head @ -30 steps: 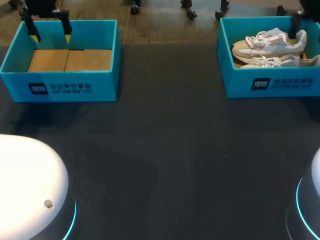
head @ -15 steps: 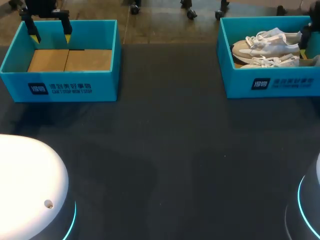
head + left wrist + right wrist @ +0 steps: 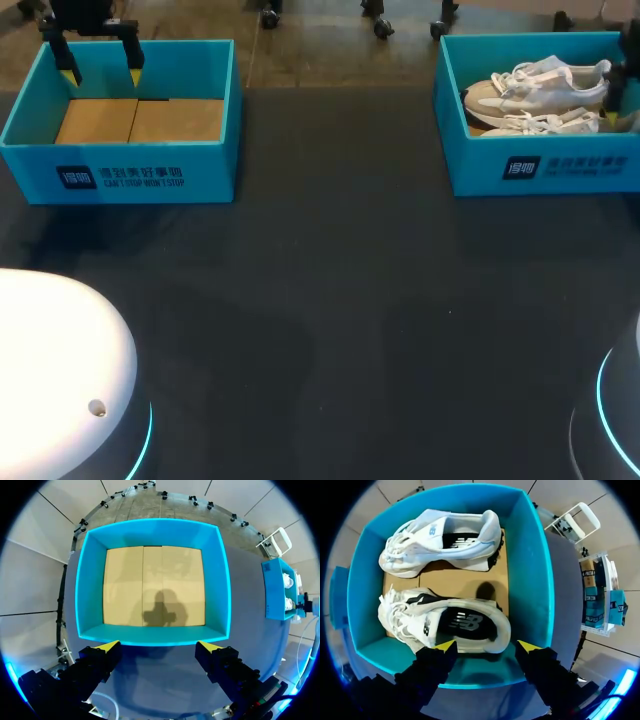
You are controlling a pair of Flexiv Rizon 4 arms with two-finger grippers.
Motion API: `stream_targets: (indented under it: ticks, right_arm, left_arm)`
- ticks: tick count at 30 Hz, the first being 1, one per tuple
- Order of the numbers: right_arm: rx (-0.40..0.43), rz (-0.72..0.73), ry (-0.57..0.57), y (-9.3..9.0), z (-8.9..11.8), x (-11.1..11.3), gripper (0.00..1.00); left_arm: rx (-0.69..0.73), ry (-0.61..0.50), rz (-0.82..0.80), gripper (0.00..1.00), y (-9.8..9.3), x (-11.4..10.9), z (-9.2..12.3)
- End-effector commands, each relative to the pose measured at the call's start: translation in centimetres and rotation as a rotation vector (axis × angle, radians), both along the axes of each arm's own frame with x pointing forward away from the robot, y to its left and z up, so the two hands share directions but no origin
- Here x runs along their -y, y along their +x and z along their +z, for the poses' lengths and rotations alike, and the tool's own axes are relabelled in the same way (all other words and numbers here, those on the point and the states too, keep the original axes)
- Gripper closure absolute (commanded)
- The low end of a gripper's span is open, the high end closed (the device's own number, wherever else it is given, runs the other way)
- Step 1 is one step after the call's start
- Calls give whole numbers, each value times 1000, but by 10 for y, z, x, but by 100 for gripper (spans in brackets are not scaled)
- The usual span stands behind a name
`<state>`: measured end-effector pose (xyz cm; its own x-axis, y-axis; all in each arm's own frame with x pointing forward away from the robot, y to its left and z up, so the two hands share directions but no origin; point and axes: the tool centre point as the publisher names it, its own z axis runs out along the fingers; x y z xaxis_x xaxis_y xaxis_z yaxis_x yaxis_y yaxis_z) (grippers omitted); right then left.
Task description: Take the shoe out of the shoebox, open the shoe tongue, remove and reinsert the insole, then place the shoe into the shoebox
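The right gripper [image 3: 487, 647] hangs over the right-hand shoebox [image 3: 532, 580], its yellow-tipped fingers apart and holding nothing. They straddle the open mouth of the nearer shoe [image 3: 445, 622]. That white trainer lies on the box's cardboard floor with its heel towards one wall and its insole [image 3: 462, 622] showing. A second shoe [image 3: 440, 537] lies beyond it on its sole, toe pointing the same way, with a strip of bare floor between the two.

Across the dark table [image 3: 340, 300], well apart from this, the left gripper [image 3: 159, 646] hangs above an empty box [image 3: 222, 590]. Its fingers are likewise spread and empty.

Neither shoe has left the box, so the task looks to be at its very first step.

The risks lie in the descent and the lift:
- **Wall contact:** the nearer shoe sits close to the box's near wall, so a finger coming down wide could strike the rim and shove the light box along the table.
- **Poor grip:** fingers closing on the soft collar rather than the sole could slip, or fold the heel in.
- **Snagging:** loose laces [image 3: 387, 602] at the toe might catch on the way up, dragging the shoe askew or tipping the box.
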<state>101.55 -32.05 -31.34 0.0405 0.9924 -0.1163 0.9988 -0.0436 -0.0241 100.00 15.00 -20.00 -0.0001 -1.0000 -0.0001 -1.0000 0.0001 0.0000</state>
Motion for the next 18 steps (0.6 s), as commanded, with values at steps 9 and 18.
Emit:
stream_targets:
  ticks: [9,18]
  right_arm:
    - [-24,-14,-4,3,-24,9,30]
    - [-26,-19,0,8,-30,17,41]
  left_arm:
    - [0,0,0,0,0,0,0]
    - [0,0,0,0,0,0,0]
